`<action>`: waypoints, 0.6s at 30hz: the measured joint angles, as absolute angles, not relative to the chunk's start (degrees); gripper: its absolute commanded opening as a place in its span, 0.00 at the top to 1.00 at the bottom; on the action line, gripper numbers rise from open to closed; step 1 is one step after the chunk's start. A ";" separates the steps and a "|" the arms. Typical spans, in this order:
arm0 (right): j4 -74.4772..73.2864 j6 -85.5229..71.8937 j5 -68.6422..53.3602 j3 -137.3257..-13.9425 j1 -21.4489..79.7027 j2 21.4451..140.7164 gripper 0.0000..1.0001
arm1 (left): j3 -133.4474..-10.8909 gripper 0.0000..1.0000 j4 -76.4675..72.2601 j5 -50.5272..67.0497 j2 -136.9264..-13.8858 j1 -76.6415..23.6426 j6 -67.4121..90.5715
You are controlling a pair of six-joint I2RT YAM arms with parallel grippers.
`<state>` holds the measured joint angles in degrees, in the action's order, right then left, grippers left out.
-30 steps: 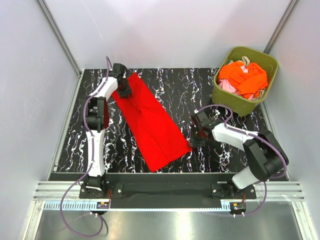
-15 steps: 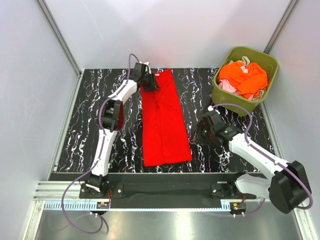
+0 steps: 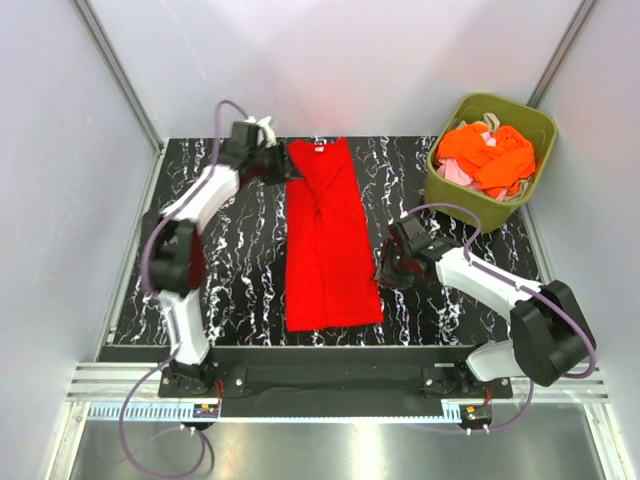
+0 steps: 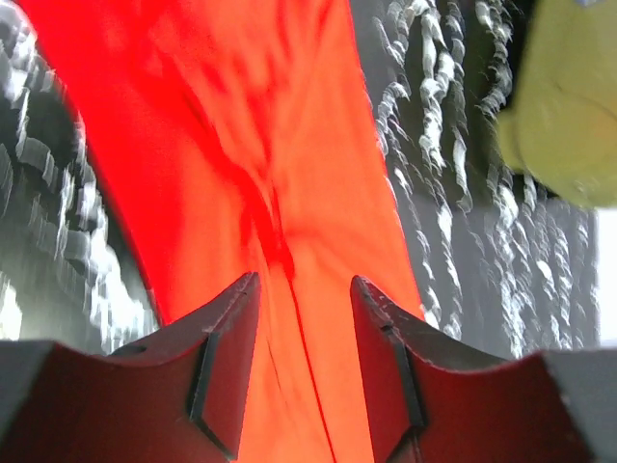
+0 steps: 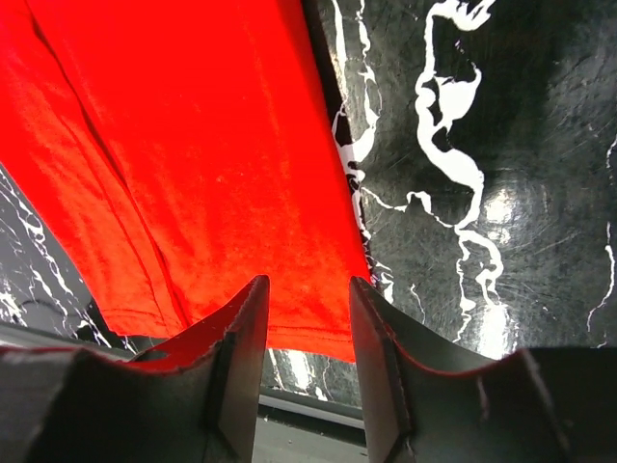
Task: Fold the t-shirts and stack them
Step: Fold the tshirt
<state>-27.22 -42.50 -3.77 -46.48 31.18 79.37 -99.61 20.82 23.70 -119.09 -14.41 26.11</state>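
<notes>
A black marbled table (image 3: 250, 265) carries a red t-shirt (image 3: 328, 240), laid flat in a long narrow strip that runs from 12 to 6 o'clock through the middle of the table. An olive bin (image 3: 470, 205) at 2 o'clock holds the other shirts (image 3: 490, 155), mostly orange, in a loose heap. The left gripper (image 3: 283, 168) sits at the strip's 11 o'clock corner and the right gripper (image 3: 385, 272) just beside its edge at 4 o'clock. Each has its fingers apart with nothing between them, and red cloth shows through both gaps. The strip looks ready for its crosswise fold. That fold would likely go best with both grippers pinching the two corners of one short end evenly, carrying it low, and matching edge to edge so the layers do not skew.
</notes>
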 measured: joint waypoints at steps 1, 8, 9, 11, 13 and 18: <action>-27.22 -42.50 -4.16 -46.48 31.18 79.35 0.54 | -95.18 0.54 21.26 23.49 -113.93 -14.24 26.02; -27.33 -42.15 -7.09 -46.72 31.24 79.55 0.65 | -62.02 0.55 22.37 18.50 -89.03 -17.26 27.07; -27.40 -42.15 -7.40 -47.22 31.29 79.94 0.66 | -58.19 0.55 23.49 17.91 -87.88 -18.20 27.51; -27.29 -42.15 -8.29 -48.69 31.35 81.21 0.64 | -51.92 0.55 24.64 16.99 -86.59 -20.58 28.49; -26.61 -42.35 -8.71 -49.28 31.46 81.87 0.60 | -47.64 0.55 25.67 16.34 -85.43 -22.72 29.17; -26.26 -45.08 -8.45 -45.50 31.51 80.93 0.63 | -39.62 0.53 26.06 14.44 -77.21 -26.57 31.20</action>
